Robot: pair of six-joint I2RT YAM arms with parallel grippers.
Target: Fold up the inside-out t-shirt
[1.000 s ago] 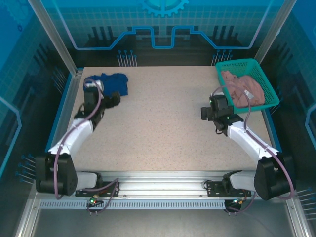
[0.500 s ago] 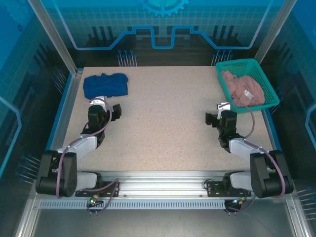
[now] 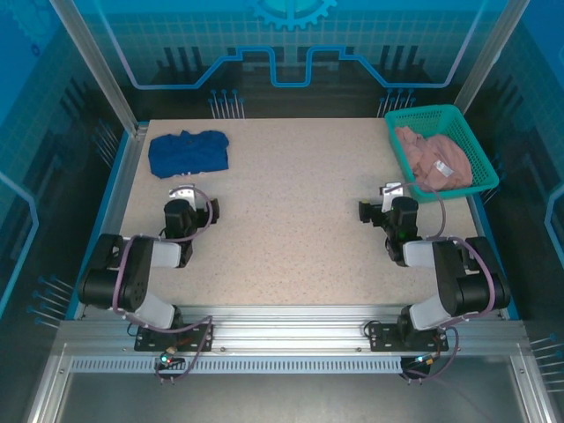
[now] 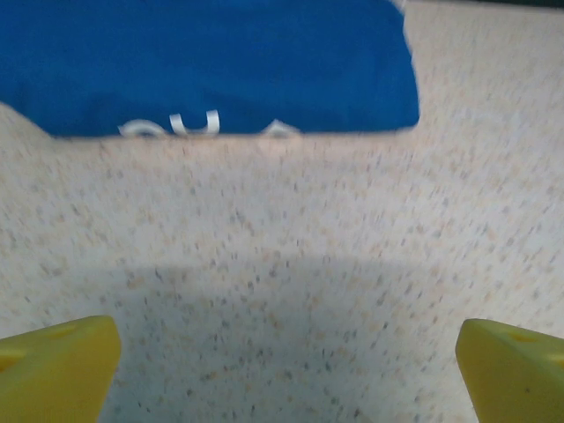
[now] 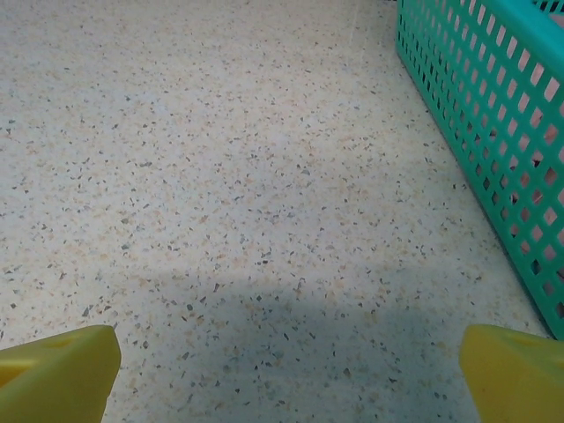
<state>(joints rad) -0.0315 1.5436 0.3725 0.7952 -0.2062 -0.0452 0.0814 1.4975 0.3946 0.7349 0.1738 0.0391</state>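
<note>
Inside-out t-shirt [image 3: 189, 152], one blue bundle far-left on table [image 3: 291, 211], one teal basket [image 3: 423, 110] far-right, both pairs of jaws spread wide, empty

Teal basket [image 3: 421, 111] at far right corner of speckled table [image 3: 291, 211]; pinkish-beige garment [image 3: 427, 157] crumpled inside.

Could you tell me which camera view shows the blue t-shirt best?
The top external view: the whole t-shirt lies at the far left corner of the table. The left wrist view gives its near edge close up, blurred, with pale print. The right wrist view faces the basket.
</note>
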